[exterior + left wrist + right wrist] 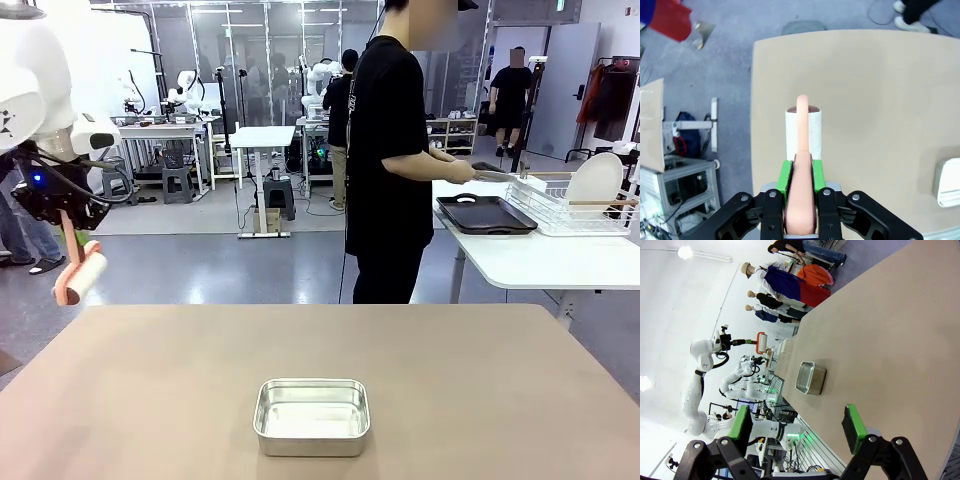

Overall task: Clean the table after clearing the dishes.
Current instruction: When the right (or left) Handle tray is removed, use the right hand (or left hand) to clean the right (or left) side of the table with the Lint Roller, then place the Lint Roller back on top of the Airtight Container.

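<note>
Front view: bare tan table, steel pan; left hand grips lint roller; right hand open.

Tan matte table wide, flat. White plate upright in rack; dark tray flat on white side table.

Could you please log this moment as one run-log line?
left gripper: shut on pink-handled white lint roller, raised | right gripper: open | tan table: small steel pan
</note>
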`<state>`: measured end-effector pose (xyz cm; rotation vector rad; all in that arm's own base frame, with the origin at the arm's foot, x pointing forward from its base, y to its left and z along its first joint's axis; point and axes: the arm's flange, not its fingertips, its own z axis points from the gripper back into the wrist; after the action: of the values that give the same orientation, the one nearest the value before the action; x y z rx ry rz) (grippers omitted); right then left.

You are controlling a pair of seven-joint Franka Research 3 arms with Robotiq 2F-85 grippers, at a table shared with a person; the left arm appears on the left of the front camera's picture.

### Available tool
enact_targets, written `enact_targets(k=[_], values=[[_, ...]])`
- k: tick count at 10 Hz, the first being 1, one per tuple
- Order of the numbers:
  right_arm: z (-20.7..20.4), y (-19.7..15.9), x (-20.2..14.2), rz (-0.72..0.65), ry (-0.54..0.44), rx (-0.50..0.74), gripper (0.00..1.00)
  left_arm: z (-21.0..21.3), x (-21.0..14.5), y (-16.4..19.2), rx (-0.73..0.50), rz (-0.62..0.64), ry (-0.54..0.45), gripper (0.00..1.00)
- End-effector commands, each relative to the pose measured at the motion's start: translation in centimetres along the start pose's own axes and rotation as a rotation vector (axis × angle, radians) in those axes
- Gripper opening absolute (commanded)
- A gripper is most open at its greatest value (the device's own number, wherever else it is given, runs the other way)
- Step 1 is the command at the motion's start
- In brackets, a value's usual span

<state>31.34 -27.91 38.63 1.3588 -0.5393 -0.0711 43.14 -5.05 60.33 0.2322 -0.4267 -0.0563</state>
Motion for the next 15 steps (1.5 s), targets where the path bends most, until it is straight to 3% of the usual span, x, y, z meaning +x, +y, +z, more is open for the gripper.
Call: enact_targets(k=[1,3,4,15], values=[[-0.1,0.4,-0.3,0.005,-0.007,0.007,0.93,-0.1,-1.2,-0.8,-0.112,-0.171,-0.010,0.21],[-0.1,0.4,-0.3,0.005,-0.007,0.007,0.93,-0.6,-0.6,-1.8,-0.127,-0.163,0.025,0.21],[-0.1,0.4,-0.3,0.005,-0.007,0.007,0.93,0.3,-0.6,-2.1,-0.077,-0.133,-0.001,0.21],[-0.1,0.4,-0.3,0.005,-0.007,0.007,0.93,-0.1,-0.6,-2.2,-0.089,-0.146,0.009,0.21]])
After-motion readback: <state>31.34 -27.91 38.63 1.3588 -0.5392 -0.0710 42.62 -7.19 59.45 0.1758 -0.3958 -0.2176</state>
